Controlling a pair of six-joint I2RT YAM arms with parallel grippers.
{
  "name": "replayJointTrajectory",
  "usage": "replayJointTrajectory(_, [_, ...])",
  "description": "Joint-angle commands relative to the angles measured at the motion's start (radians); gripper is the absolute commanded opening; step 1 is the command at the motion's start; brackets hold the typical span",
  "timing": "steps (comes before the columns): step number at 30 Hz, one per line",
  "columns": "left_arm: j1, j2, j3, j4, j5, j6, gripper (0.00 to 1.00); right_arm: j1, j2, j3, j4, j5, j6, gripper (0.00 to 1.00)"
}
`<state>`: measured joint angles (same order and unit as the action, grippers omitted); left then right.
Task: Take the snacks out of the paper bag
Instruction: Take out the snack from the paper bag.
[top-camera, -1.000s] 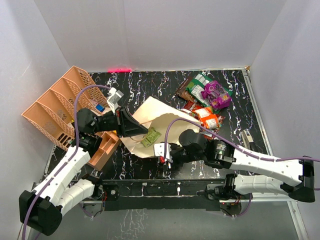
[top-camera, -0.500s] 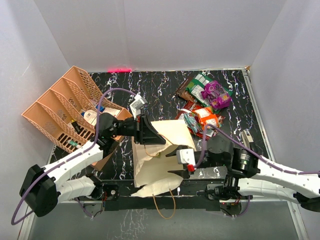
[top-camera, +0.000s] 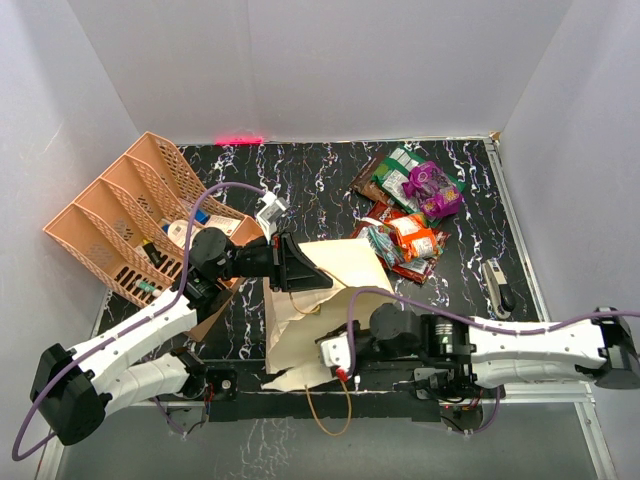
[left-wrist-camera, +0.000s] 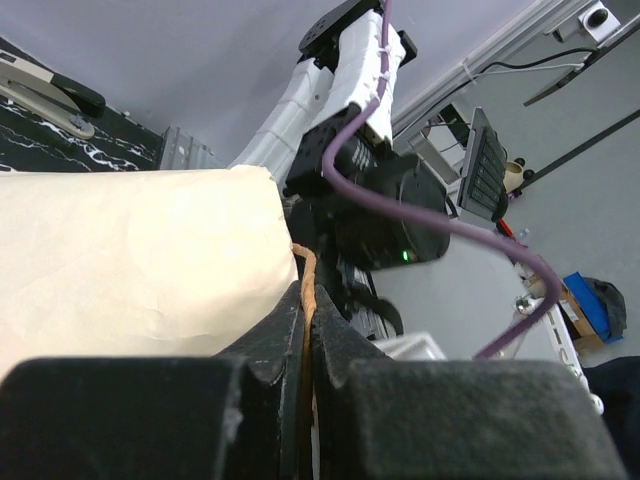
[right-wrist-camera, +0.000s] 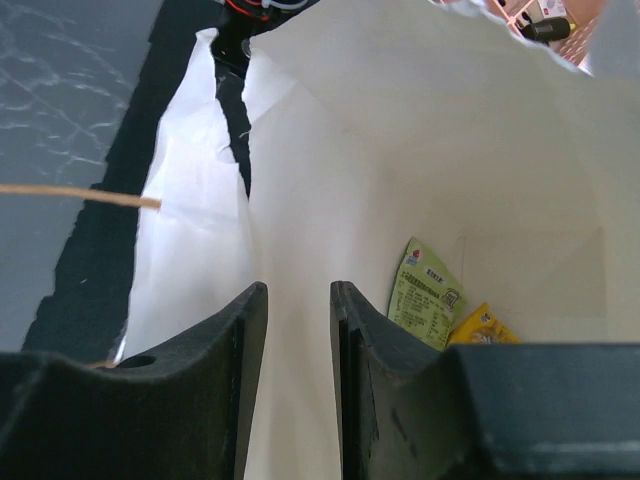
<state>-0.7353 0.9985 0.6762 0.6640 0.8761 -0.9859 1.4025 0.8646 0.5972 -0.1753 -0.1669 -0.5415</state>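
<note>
Paper bag (right-wrist-camera: 420, 130) interior: green packet (right-wrist-camera: 424, 302), yellow packet (right-wrist-camera: 483, 325) part-hidden.

Inside the bag (right-wrist-camera: 420, 150), clear room is left from the mouth, where the right gripper (right-wrist-camera: 298, 300) stands, down to the green packet (right-wrist-camera: 425, 305) and yellow packet (right-wrist-camera: 480, 325) at the bottom. The bag's far left edge is blocked by the left gripper (top-camera: 310, 278), its left side by the tray (top-camera: 100, 200), its far right by the snack pile (top-camera: 410, 235).
</note>
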Motion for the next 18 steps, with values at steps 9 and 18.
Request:
replayJointTrajectory(9, [-0.003,-0.068,0.055,-0.11,-0.091,0.125,0.0,0.101,0.314,-0.032,0.402,0.553,0.005,0.37])
replayJointTrajectory(18, [-0.003,-0.077,0.088,-0.119,-0.109,0.142,0.0,0.069,0.272,-0.142,0.497,0.491,-0.138,0.37])
